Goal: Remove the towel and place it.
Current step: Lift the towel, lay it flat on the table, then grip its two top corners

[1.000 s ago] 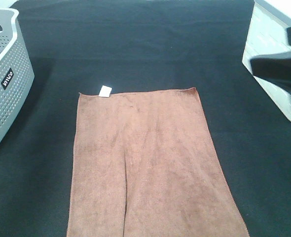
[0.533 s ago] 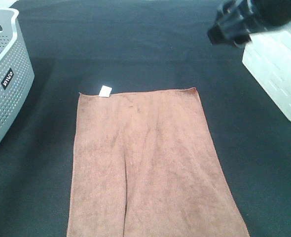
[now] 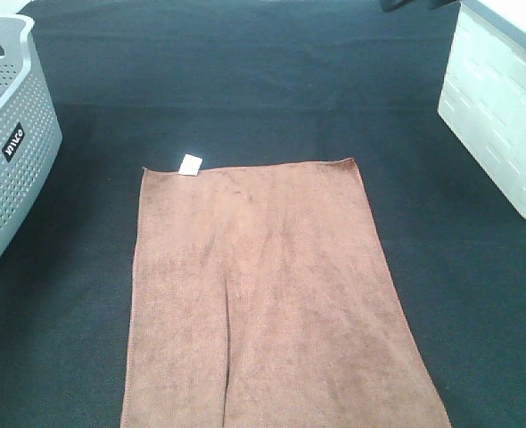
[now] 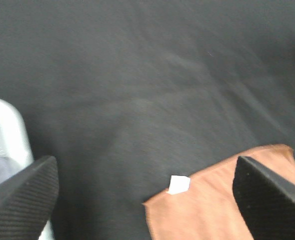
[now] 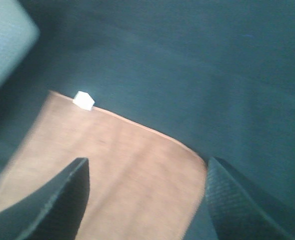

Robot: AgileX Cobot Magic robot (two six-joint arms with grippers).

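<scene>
The brown towel (image 3: 272,303) lies spread flat on the black table, its white tag (image 3: 191,164) at the far left corner. Neither gripper touches it. In the left wrist view my left gripper (image 4: 145,170) hangs open above bare table, with the towel (image 4: 227,205) corner and tag (image 4: 179,184) below it. My right gripper (image 5: 147,165) is also open, high over the towel (image 5: 117,170) far edge, with nothing between its fingers. In the exterior view only a dark sliver of the right arm (image 3: 410,4) shows at the top edge.
A grey perforated basket (image 3: 9,152) stands at the left edge of the table. A white ribbed container (image 3: 504,116) stands at the right. Black table surface (image 3: 245,80) stretches beyond the towel's far edge.
The right arm has swung up and away across the upper right of the exterior view and has nearly left it. The towel has not moved.
</scene>
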